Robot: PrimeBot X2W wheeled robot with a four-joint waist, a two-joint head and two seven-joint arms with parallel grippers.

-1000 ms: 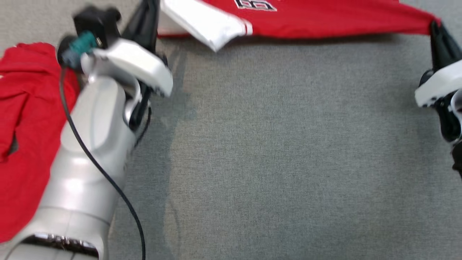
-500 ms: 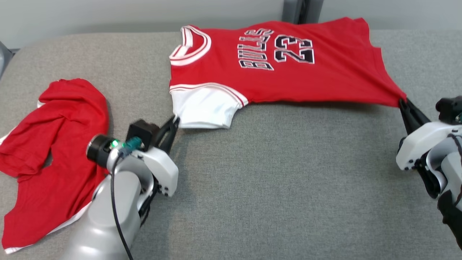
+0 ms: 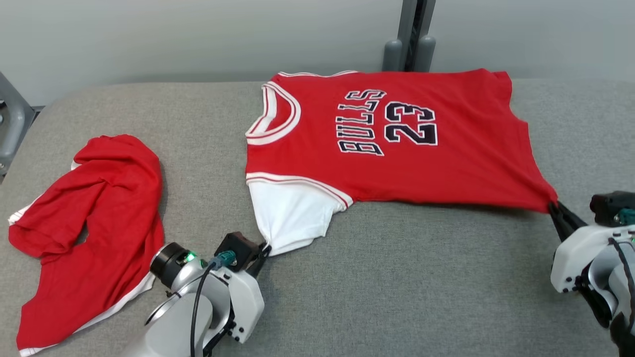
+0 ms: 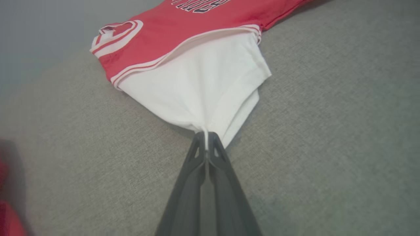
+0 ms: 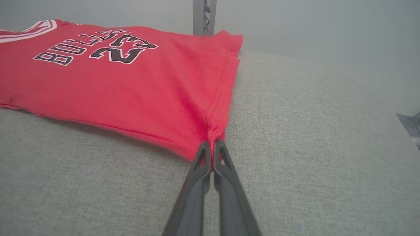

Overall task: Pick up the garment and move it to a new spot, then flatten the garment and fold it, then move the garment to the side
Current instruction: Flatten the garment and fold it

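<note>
In the head view, a red jersey (image 3: pixel 397 163) lettered "BULLS 23" is seen spread on the grey surface (image 3: pixel 397 287), its white sleeve (image 3: pixel 292 218) pinched by the left gripper (image 3: pixel 266 247), its hem corner by the right gripper (image 3: pixel 552 206), and a second red garment (image 3: pixel 94 223) is seen crumpled leftward. In the left wrist view the lettering is cut off, but white fabric is shown clamped between shut fingertips (image 4: pixel 193 173). In the right wrist view "BULLS 23" is read whole, the stitched hem clamped likewise.
</note>
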